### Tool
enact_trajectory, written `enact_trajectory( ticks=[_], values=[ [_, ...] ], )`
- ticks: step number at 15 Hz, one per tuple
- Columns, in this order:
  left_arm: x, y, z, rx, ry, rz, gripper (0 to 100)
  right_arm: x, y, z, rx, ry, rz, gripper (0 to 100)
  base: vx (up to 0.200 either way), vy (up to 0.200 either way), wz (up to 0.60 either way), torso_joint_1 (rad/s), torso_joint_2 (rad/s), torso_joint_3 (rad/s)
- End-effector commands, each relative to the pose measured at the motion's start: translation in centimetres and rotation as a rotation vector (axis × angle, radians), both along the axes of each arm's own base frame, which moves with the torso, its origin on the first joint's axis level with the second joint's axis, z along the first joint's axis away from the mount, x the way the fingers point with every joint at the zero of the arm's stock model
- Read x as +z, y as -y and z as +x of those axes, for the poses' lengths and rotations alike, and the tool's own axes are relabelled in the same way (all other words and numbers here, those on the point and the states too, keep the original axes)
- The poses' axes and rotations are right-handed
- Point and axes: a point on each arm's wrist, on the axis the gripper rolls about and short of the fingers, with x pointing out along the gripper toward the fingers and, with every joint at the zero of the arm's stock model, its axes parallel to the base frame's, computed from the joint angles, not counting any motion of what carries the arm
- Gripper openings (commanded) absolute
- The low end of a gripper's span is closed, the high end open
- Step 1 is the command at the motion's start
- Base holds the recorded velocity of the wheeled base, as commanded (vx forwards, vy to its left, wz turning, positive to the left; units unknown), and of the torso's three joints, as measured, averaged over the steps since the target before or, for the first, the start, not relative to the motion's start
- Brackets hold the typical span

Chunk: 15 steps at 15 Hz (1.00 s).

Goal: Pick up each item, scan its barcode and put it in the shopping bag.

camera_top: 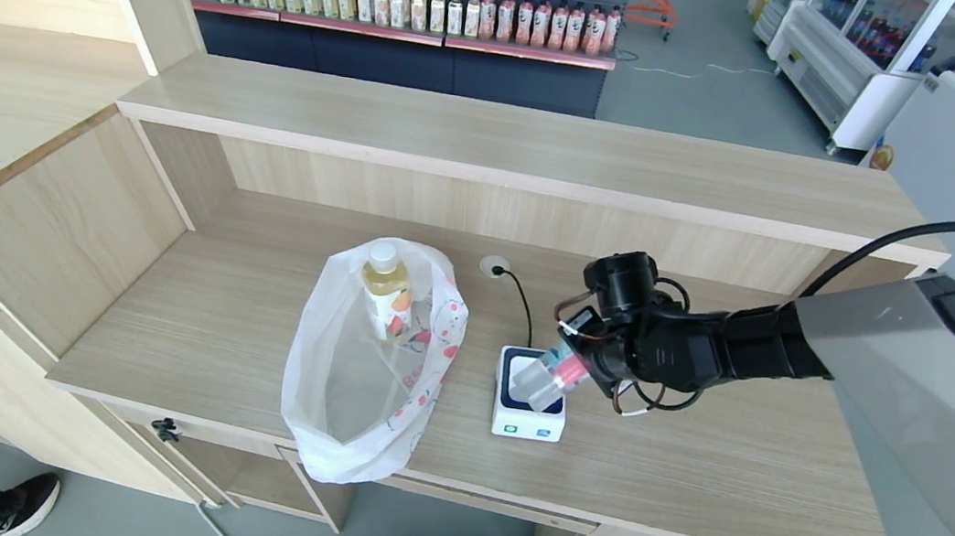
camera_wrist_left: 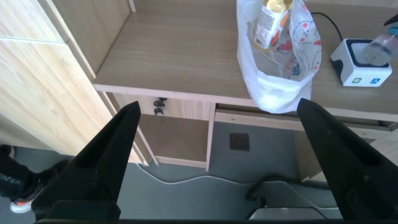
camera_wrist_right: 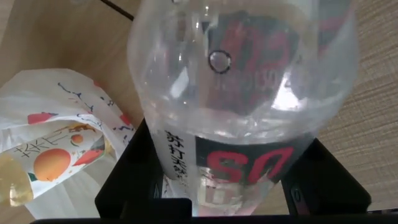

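Grips clear bottle (camera_top: 544,380) in right gripper (camera_top: 579,369) just above scanner (camera_top: 527,420) on counter (camera_top: 689,480), beside bag (camera_top: 329,415) with juice bottle (camera_top: 386,293) inside; hangs left gripper (camera_wrist_left: 219,107), fingers wide apart, off counter's front

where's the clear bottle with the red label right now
In the head view the clear bottle is tilted in the right gripper, just above the white scanner, to the right of the shopping bag.
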Motion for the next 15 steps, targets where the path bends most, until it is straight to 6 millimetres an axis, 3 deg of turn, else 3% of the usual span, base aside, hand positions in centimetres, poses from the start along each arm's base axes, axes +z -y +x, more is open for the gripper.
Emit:
enact_trajectory(
  ticks=[1, 6, 8, 10, 12, 13, 15],
  values=[
    [0.0, 0.0, 0.0, 0.0, 0.0, 0.0, 100, -0.5, -0.4, 0.0, 0.006, -0.008, -0.005, 0, 0.0, 0.0, 0.0, 0.0, 0.0, 0.0],
    [0.0, 0.0, 0.0, 0.0, 0.0, 0.001, 100, 1.2, -0.4, 0.0, 0.007, 0.031, 0.012, 0, 0.0, 0.0, 0.0, 0.0, 0.0, 0.0],
    [0.0, 0.0, 0.0, 0.0, 0.0, 0.0, 100, 3.5, 0.0, -0.8, 0.009, 0.071, 0.025, 0, 0.0, 0.0, 0.0, 0.0, 0.0, 0.0],
    [0.0, 0.0, 0.0, 0.0, 0.0, 0.001, 100, 6.7, 1.1, -2.8, 0.013, 0.136, -0.041, 0, 0.0, 0.0, 0.0, 0.0, 0.0, 0.0],
    [0.0, 0.0, 0.0, 0.0, 0.0, 0.001, 100, 9.0, 2.6, -5.4, 0.046, 0.209, -0.235, 0, 0.0, 0.0, 0.0, 0.0, 0.0, 0.0],
    [0.0, 0.0, 0.0, 0.0, 0.0, 0.001, 100, 9.8, 3.3, -6.7, 0.078, 0.247, -0.283, 0, 0.0, 0.0, 0.0, 0.0, 0.0, 0.0],
    [0.0, 0.0, 0.0, 0.0, 0.0, 0.001, 100, 8.9, 4.3, -8.4, 0.144, 0.283, -0.401, 0, 0.0, 0.0, 0.0, 0.0, 0.0, 0.0]
  ],
)
